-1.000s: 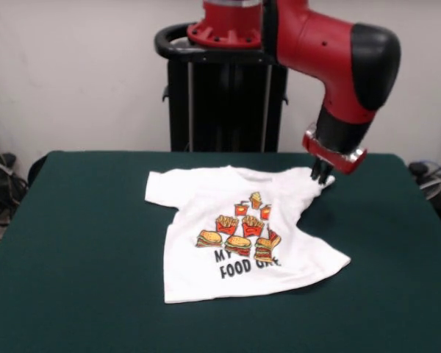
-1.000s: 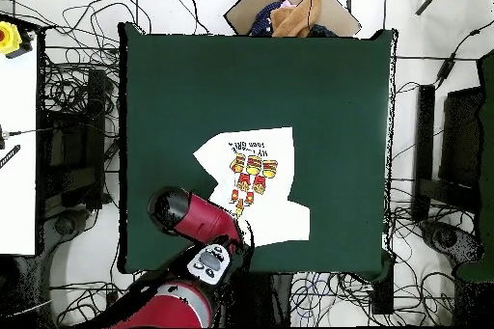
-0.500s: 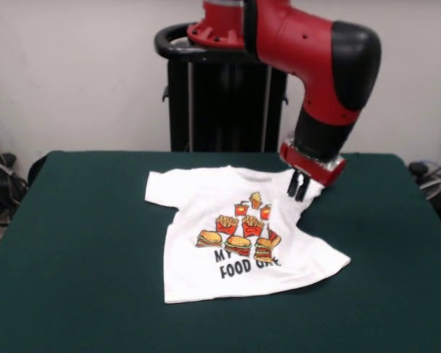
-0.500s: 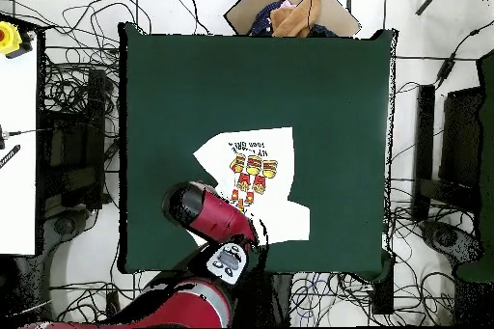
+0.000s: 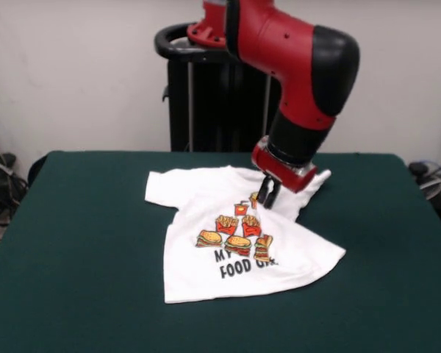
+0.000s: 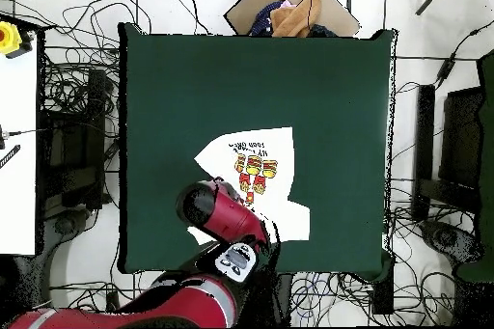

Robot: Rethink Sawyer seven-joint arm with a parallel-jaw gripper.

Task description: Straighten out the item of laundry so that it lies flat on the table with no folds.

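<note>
Fingers: two dark fingers (image 5: 273, 193) hang from the gripper (image 5: 267, 195), close side by side with a thin gap; whether they pinch cloth or are let go I cannot tell.
Contact: the tips are at the shirt's (image 5: 235, 235) surface by the top of the print, but touching or just above cannot be told from the front view.
Overhead view: the arm (image 6: 220, 211) covers most of the gripper, so the fingers do not show there.
Shirt: it lies on the table (image 5: 73, 257), spreading from under the fingers toward the camera in the front view; one sleeve lies flat to the picture's left of the fingers.
Fold: just to the picture's right of the fingers the cloth is bunched and rucked, with the other sleeve poking out behind the gripper's red mount.
Print: burgers and fries just below the fingers; under them "MY" and "FOOD GR", the rest of the words lost in a crease.
Hidden part: in the overhead view the arm covers the shirt's (image 6: 275, 180) near left portion; only the print and the right and far parts show.
Arm: cut off at the top edge in the front view.
</note>
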